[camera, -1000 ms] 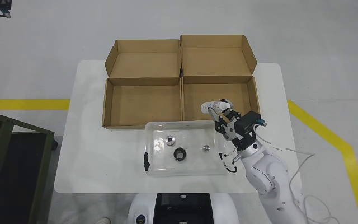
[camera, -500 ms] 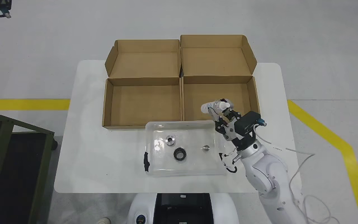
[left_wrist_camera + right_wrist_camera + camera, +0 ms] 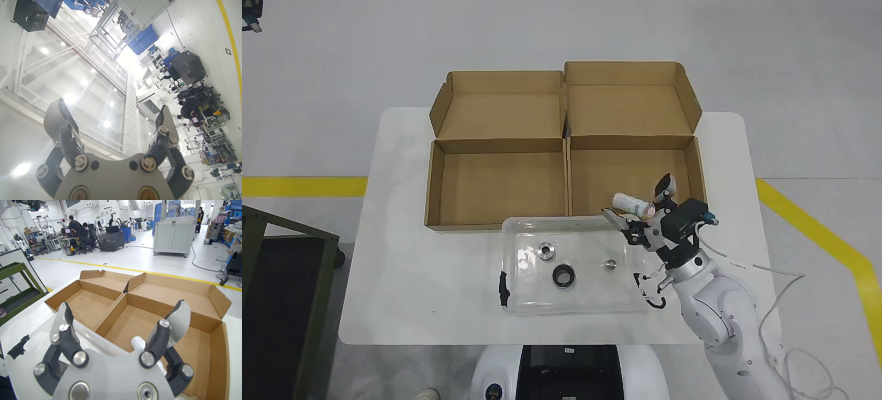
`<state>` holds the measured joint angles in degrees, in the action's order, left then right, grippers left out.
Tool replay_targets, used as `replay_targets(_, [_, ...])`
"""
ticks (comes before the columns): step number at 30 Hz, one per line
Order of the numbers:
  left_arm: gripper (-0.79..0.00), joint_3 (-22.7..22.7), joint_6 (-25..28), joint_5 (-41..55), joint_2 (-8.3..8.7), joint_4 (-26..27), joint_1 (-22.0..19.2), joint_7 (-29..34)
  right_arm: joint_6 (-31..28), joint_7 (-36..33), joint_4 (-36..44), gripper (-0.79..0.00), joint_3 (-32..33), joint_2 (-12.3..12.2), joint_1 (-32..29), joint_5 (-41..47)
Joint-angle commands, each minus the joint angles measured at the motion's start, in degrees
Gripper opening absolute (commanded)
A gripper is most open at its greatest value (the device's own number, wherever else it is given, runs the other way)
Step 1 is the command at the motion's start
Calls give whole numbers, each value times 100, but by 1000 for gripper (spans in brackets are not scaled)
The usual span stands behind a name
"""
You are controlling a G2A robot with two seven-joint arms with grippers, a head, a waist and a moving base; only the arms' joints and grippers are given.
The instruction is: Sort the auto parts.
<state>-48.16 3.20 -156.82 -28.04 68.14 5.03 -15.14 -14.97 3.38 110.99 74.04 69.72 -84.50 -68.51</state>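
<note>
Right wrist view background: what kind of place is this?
Likely a robotics lab or test floor: white robots among desks, a framed machine enclosure, yellow floor line.

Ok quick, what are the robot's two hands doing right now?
Left hand: open, holding nothing.
Right hand: open; the white part is right by it, not gripped.

Brown boxes [image 3: 497,185], white table [image 3: 402,250], clear tray [image 3: 577,305], white part [image 3: 630,203].
</note>
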Motion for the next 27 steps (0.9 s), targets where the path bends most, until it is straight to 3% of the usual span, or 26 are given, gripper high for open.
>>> replay_targets(1, [0,0,0,0,0,0,0,0,0,0,0,0,0,0,0,-5])
replay_targets(17, [0,0,0,0,0,0,0,0,-18,-70,48,0,11,-8,-51,-84])
replay_targets(27, [0,0,0,0,0,0,0,0,-609,-754,755,0,254,-115,-638,-427])
